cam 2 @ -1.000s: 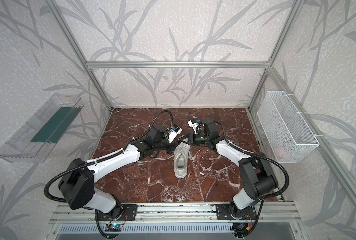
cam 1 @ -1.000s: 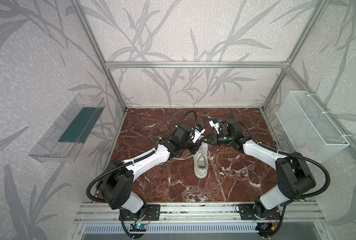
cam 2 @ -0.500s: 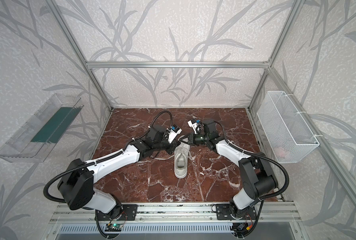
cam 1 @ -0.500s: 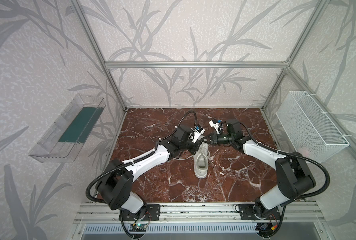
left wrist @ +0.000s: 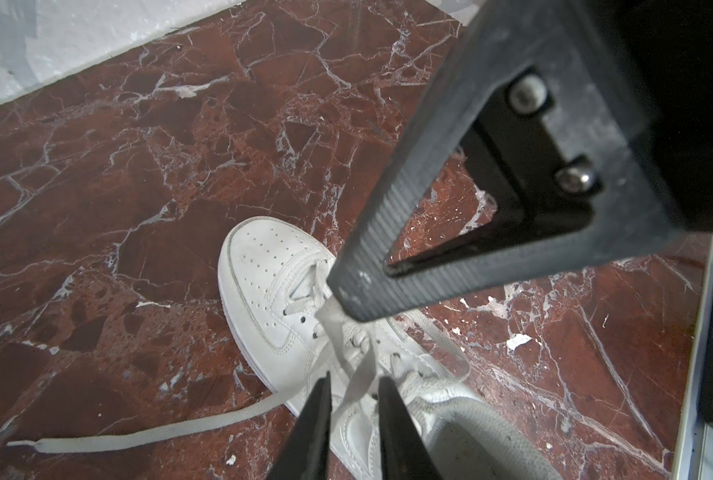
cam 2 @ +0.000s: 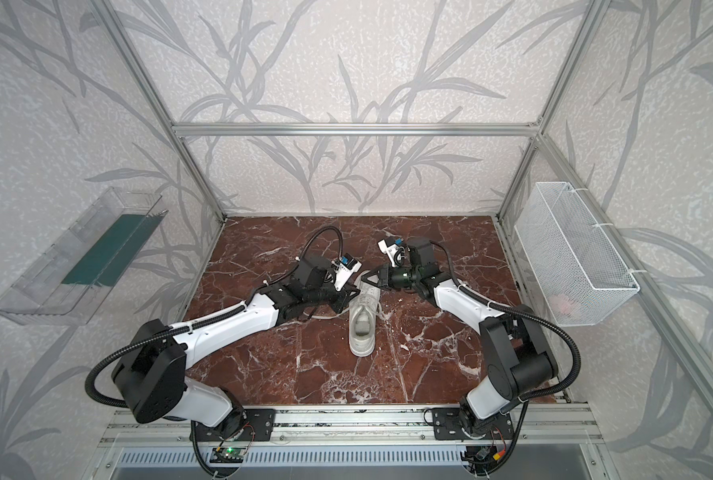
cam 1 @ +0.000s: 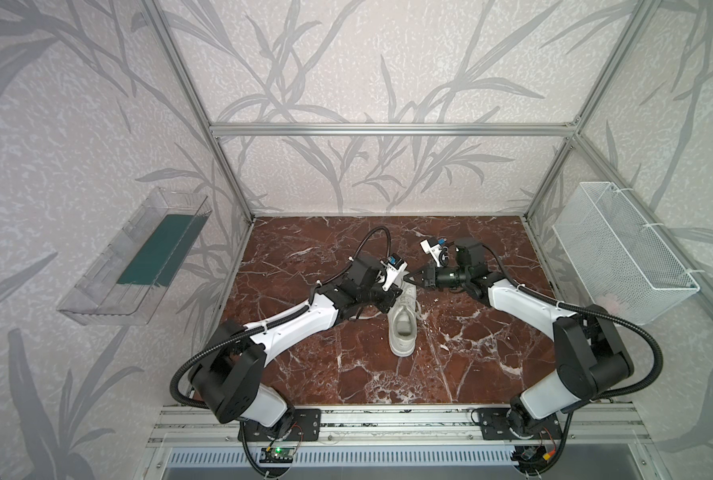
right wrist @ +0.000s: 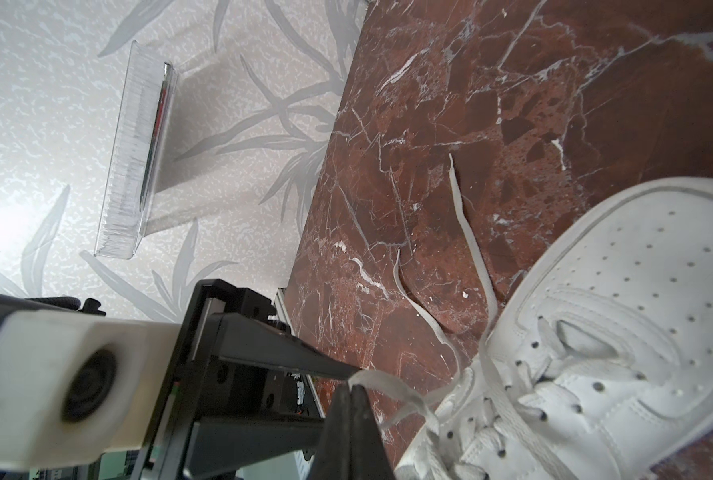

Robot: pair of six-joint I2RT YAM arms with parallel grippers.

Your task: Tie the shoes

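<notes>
The white shoe (cam 1: 402, 328) stands mid-floor in both top views, toe pointing to the back wall. Both grippers meet over its laces. In the right wrist view my right gripper (right wrist: 352, 388) is shut on a bent loop of lace (right wrist: 388, 384) raised above the eyelets. My left gripper (left wrist: 355, 378) is open, its two fingertips a little apart with the same lace strip (left wrist: 361, 382) running loosely through the gap. One free lace end (left wrist: 138, 432) trails flat on the floor beside the shoe. In a top view the left gripper (cam 1: 394, 291) and right gripper (cam 1: 409, 277) nearly touch.
The shoe rests on a red marble floor (cam 1: 471, 353). A clear plastic tray (cam 1: 138, 257) hangs on the left wall and a white wire basket (cam 1: 621, 253) on the right wall. Aluminium posts frame the cell, and a metal rail (cam 1: 388, 419) runs along the front.
My left gripper's jaws have parted and let go of the lace. The right gripper has closed on the lace loop. Both arms have stayed almost still.
</notes>
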